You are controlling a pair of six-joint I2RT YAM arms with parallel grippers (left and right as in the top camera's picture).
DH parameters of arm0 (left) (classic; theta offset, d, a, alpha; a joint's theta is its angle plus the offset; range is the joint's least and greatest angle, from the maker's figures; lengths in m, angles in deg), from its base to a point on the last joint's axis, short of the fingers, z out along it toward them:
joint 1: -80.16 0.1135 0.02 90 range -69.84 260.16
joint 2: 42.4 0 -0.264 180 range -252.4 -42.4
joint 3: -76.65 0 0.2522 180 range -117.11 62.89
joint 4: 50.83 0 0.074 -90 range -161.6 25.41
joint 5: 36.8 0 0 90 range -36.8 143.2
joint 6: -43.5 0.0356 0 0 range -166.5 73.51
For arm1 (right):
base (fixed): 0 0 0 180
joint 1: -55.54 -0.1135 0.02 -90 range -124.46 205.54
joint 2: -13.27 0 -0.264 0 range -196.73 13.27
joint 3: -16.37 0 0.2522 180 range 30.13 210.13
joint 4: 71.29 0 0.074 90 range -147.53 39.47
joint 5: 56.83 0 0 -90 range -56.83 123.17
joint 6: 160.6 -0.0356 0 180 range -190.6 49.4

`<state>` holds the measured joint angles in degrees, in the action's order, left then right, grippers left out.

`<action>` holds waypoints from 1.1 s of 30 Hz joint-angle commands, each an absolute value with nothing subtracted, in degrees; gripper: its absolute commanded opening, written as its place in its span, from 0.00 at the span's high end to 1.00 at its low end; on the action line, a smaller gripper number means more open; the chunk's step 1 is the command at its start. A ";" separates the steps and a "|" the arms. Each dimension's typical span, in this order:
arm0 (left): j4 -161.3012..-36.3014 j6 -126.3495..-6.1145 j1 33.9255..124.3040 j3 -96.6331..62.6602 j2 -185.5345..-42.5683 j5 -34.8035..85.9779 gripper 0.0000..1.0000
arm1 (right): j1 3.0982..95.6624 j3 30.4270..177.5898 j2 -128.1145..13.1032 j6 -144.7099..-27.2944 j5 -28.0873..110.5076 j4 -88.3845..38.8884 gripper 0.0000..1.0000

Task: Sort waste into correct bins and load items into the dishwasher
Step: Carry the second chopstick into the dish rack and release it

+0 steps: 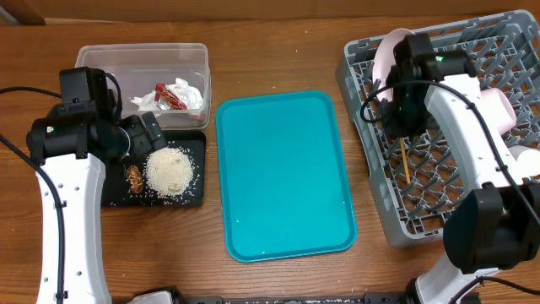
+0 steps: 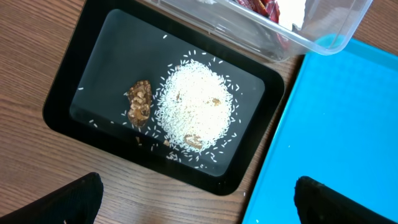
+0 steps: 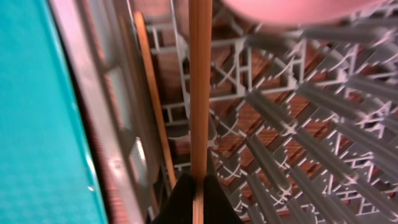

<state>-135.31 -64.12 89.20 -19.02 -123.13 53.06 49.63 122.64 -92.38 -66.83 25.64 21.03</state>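
Note:
The clear tub (image 1: 143, 63) holds the crumpled white napkin (image 1: 187, 95) and the red wrapper (image 1: 169, 99). The black tray (image 1: 194, 198) holds a pile of rice (image 1: 169, 171) and the brown scrap (image 1: 133, 176); the left wrist view shows the same rice (image 2: 196, 115) and scrap (image 2: 138, 102). My left gripper (image 2: 199, 202) is open and empty above the black tray's near edge. My right gripper (image 3: 198, 193) is shut on a wooden chopstick (image 3: 199, 93) over the grey dish rack (image 1: 439, 194). A second chopstick (image 3: 152, 93) lies in the rack beside it.
The teal serving tray (image 1: 283, 173) lies between the black tray and the rack. A pink plate (image 1: 384, 55) stands upright in the rack's far left corner, and white bowls (image 1: 499, 105) sit at its right side. A cardboard box edge is at the far left.

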 commanded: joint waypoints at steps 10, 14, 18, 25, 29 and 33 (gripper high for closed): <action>-135.25 -64.32 89.18 -19.65 -122.59 53.67 0.00 | 49.19 114.95 -92.66 -61.33 30.49 17.10 0.88; -135.27 -64.32 89.18 -19.65 -122.59 53.67 0.00 | 49.19 114.95 -92.66 -61.39 30.49 17.08 0.76; -135.25 -64.32 89.20 -19.65 -122.59 53.67 0.00 | 49.19 115.08 -92.60 -62.96 30.49 17.12 0.76; -135.23 -64.32 89.18 -19.65 -122.59 53.67 0.00 | 49.19 120.83 -90.85 -67.03 32.08 17.45 0.75; -135.25 -64.32 89.18 -19.65 -122.59 53.67 0.00 | 49.19 124.83 -87.55 -67.69 35.58 14.58 0.74; -135.25 -64.32 89.18 -19.65 -122.59 53.67 0.00 | 49.87 125.90 -83.26 -68.76 41.53 7.92 0.59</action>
